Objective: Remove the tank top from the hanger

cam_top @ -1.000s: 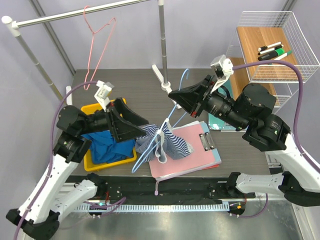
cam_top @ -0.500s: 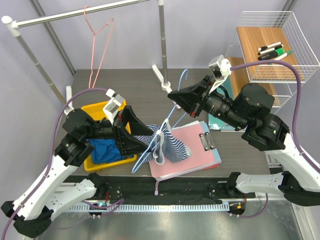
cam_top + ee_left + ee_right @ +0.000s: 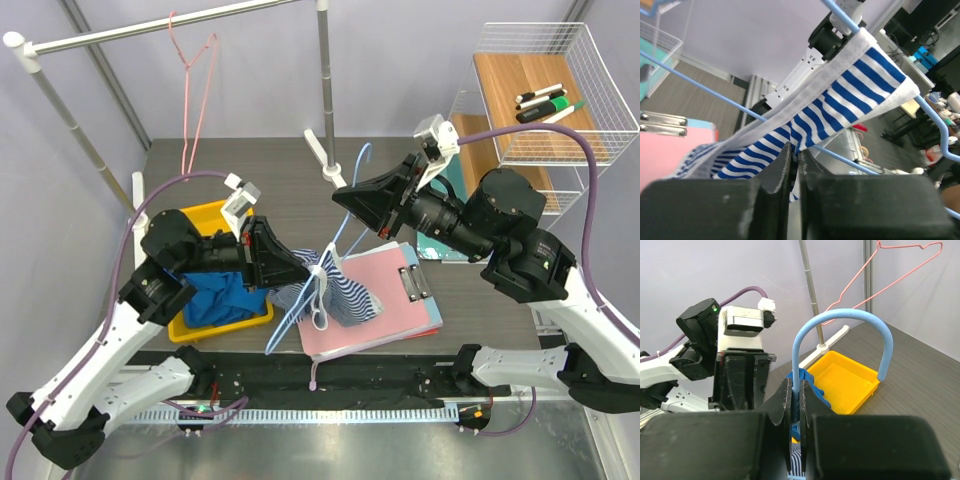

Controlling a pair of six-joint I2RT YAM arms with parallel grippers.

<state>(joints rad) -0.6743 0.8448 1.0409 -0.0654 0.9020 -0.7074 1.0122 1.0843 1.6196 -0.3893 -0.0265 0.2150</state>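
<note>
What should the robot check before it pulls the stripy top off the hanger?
1. Right gripper shut on the blue hanger neck: ok.
2. Left gripper pinching the tank top: ok.
3. Hanger wire outside that pinch: cannot tell.
4. Hanger hook free of the rail: ok.
5. Strap off the hanger shoulder: not ok, it lies over it.
</note>
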